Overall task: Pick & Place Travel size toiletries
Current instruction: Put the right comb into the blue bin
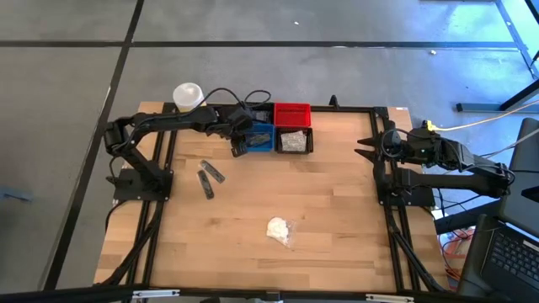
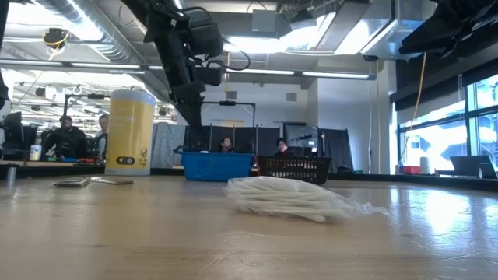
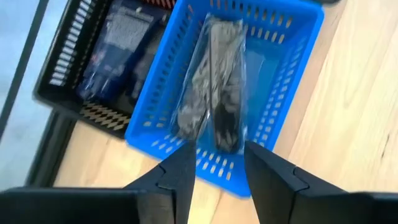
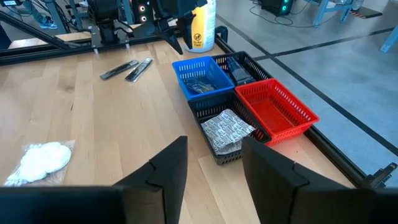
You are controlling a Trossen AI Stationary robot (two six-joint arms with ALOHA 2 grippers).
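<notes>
My left gripper (image 3: pixel 217 152) is open and hovers just above the near wall of the blue bin (image 3: pixel 298 43), at the table's far side (image 1: pixel 238 148). Inside that bin lies a clear crinkly packet (image 3: pixel 214 87) with dark contents, beyond the fingertips and apart from them. Two flat dark tubes (image 1: pixel 212 171) (image 1: pixel 205 183) lie on the wood left of centre. The white wad in clear wrap (image 1: pixel 280 229) rests on the table near the front. My right gripper (image 1: pixel 364 147) waits open at the right edge, its fingers (image 4: pixel 174 168) over bare wood.
Beside the blue bin stand a red bin (image 1: pixel 292 114), a black bin (image 1: pixel 308 150) holding silvery packets (image 4: pixel 227 127), and another black bin (image 3: pixel 59 62) holding dark packets. A tall yellow container (image 2: pixel 130 131) stands at the far left corner. People sit beyond the table.
</notes>
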